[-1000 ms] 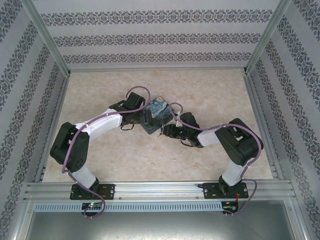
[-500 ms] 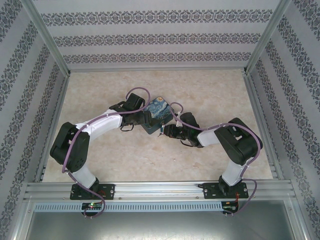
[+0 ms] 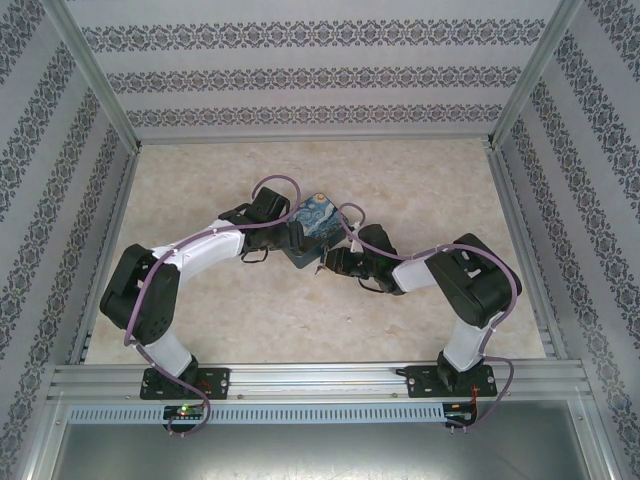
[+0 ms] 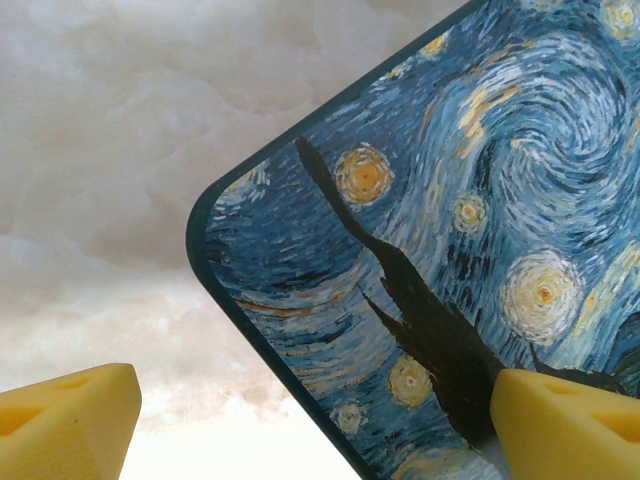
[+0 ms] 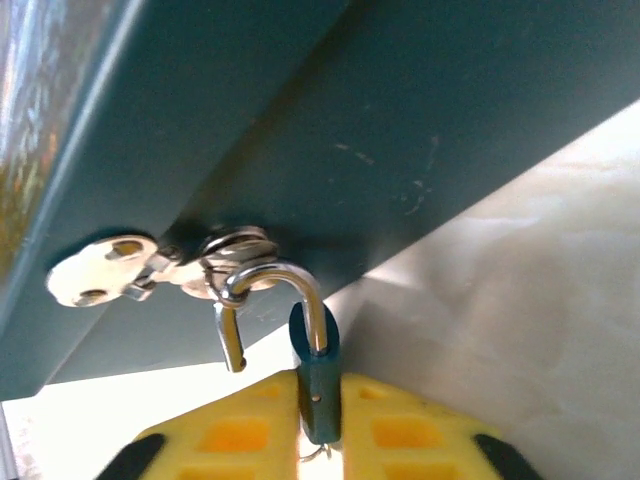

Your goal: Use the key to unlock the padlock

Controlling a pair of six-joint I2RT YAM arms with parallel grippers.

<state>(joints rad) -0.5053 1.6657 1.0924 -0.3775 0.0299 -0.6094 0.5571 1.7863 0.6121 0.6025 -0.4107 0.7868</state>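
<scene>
The blue padlock hangs from the metal hasp on the side of the painted box. Its silvery shackle is sprung: one leg sits in the body, the other ends free. My right gripper is shut on the padlock's body, and it shows at the box's near edge. A thin wire loop pokes out under the body; the key itself is hidden. My left gripper is open over the box's corner, with one yellow finger above the lid and the other off it.
The box sits mid-table on the marble-patterned surface, wedged between both wrists. Patterned walls and metal frame rails enclose the table on three sides. Purple cables loop over both arms.
My right arm has edged slightly left toward the box, with the padlock still in its grip. The left arm and the box have stayed put.
</scene>
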